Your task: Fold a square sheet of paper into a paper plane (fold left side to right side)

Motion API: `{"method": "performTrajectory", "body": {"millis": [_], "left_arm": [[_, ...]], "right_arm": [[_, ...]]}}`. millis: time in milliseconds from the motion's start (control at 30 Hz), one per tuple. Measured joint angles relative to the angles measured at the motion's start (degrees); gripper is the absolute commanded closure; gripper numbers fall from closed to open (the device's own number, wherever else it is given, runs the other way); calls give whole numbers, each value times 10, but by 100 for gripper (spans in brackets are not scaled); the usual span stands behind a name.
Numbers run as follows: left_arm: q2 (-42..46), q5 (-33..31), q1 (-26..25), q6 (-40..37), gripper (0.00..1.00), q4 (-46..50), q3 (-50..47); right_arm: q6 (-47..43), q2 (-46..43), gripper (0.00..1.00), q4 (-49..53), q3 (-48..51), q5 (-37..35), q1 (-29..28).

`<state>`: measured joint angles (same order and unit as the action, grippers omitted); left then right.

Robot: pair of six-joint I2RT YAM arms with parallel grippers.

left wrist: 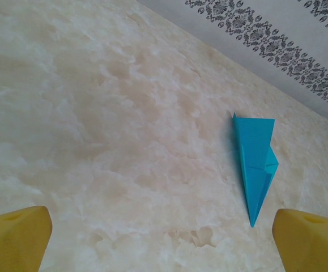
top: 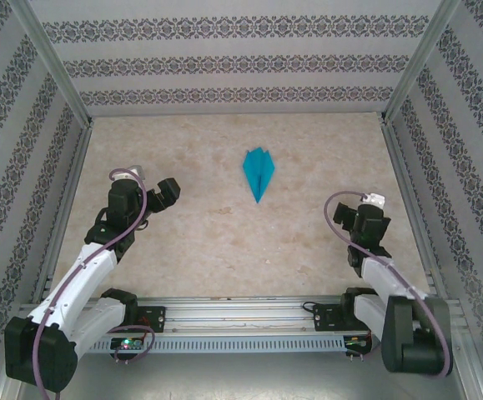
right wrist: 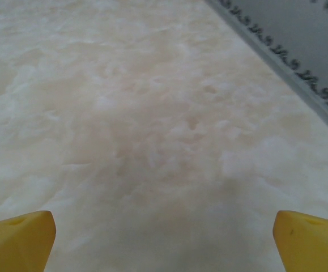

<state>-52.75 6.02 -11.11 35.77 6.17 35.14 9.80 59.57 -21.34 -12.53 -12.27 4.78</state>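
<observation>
The turquoise-blue paper plane (top: 258,172) lies flat on the marbled table, a narrow dart with its point toward the arms. The left wrist view has the paper plane (left wrist: 255,158) at right of centre, its tip just ahead of the right yellow finger (left wrist: 311,241). My left gripper (top: 164,193) hovers left of the plane, open with nothing between its fingers (left wrist: 16,235). My right gripper (top: 371,218) sits at the right side, well apart from the plane, open, its yellow fingertips (right wrist: 19,238) wide over bare table.
Patterned walls with metal frame posts (top: 62,75) enclose the table on three sides. A wall base (right wrist: 288,62) runs close along the right gripper's right. An aluminium rail (top: 233,312) carries both arm bases at the near edge.
</observation>
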Motion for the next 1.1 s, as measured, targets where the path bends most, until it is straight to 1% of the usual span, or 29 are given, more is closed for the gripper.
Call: {"method": "performTrajectory", "body": {"millis": [300, 467, 567, 700, 767, 867, 1000, 1100], "left_arm": [[0, 0, 6, 0, 0, 0, 0], [0, 0, 7, 0, 0, 0, 0], [0, 0, 7, -1, 0, 0, 0], [0, 0, 8, -7, 0, 2, 0], [0, 0, 9, -9, 0, 5, 0], [0, 0, 13, -11, 0, 8, 0], [0, -3, 16, -21, 0, 9, 0], [-3, -16, 22, -42, 0, 9, 1]], "right_arm": [[-22, 114, 2, -173, -17, 74, 0], [-24, 162, 2, -242, -23, 118, 0], [-27, 208, 2, -299, -24, 143, 0], [-36, 255, 2, -348, -24, 163, -5], [-42, 271, 2, -361, -26, 170, -9], [-46, 276, 2, -352, -40, 174, -16], [-55, 276, 2, -334, -77, 152, -33], [-58, 276, 2, -333, -85, 144, -41]]}}
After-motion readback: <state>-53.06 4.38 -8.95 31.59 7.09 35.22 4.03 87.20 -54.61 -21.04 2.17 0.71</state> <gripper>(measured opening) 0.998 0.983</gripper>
